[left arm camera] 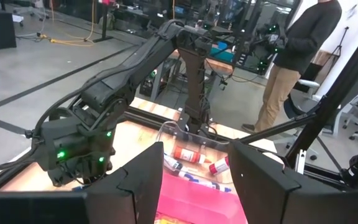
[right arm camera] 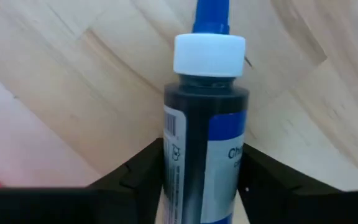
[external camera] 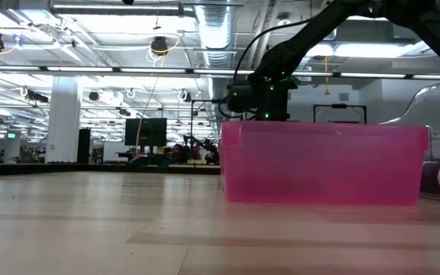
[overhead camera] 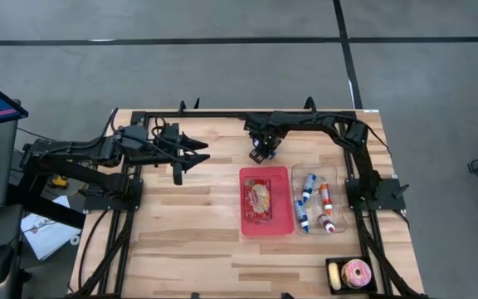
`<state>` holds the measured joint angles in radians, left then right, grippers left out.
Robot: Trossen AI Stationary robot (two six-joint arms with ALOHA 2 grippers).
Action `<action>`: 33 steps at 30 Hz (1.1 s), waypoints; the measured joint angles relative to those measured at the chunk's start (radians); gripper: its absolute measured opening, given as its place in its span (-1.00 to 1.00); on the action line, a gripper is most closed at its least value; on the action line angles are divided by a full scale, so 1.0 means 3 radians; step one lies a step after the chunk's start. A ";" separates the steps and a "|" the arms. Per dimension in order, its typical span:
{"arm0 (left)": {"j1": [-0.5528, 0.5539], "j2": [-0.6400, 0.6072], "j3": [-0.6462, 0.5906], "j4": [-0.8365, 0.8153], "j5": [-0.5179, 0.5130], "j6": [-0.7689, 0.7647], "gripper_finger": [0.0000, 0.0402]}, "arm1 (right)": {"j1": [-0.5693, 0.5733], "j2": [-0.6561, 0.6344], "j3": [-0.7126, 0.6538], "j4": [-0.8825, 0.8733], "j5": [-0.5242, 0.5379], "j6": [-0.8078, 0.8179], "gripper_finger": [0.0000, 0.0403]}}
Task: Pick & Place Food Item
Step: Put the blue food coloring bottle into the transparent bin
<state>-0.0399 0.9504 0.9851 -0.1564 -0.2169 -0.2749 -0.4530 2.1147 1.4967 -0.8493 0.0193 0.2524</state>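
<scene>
A dark bottle [right arm camera: 205,143] with a white cap, a blue nozzle and a blue label lies on the wooden table just beyond the far edge of the pink tray [overhead camera: 265,218]. My right gripper [right arm camera: 202,155] points straight down over the bottle [overhead camera: 260,154], shut on its body. My left gripper [overhead camera: 196,158] hangs open above the table's left part, fingers [left arm camera: 138,180] apart with nothing between them. In the low view the pink tray [external camera: 323,164] hides the bottle. My right gripper pinches the bottle's body [right arm camera: 174,168] below the cap, one finger on each long side. It comes from above, pointing down, with the fingers lying across the bottle. The bottle lies flat, its nozzle pointing away; whether it still rests on the wood I cannot tell.
The pink tray holds a flat food packet [overhead camera: 260,198]. To its right a clear tray [overhead camera: 336,176] holds several small bottles. A black tray with a doughnut [overhead camera: 356,272] sits at the near right corner. A person [left arm camera: 294,56] stands beyond the table.
</scene>
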 joint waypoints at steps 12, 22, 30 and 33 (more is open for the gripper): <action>-0.0088 -0.0013 0.0002 0.0005 0.0010 -0.0003 -0.12 | 0.0027 -0.0117 0.0357 -0.0408 0.0026 0.0071 -0.48; -0.0119 -0.0013 0.0002 -0.0002 0.0008 0.0028 -0.12 | 0.0294 -0.1284 0.0161 -0.1202 0.0251 0.0881 -0.48; -0.0208 -0.0013 0.0002 -0.0011 -0.0002 0.0164 -0.12 | 0.1177 -0.2550 -0.0951 -0.1463 0.0195 0.2747 -0.48; -0.0237 -0.0013 0.0002 -0.0011 -0.0003 0.0202 -0.12 | 0.1669 -0.2912 -0.1367 -0.1386 0.0191 0.3553 -0.48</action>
<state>-0.1108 0.9466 0.9855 -0.1598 -0.2176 -0.2142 0.0477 1.2410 1.0866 -1.2651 0.0765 1.3181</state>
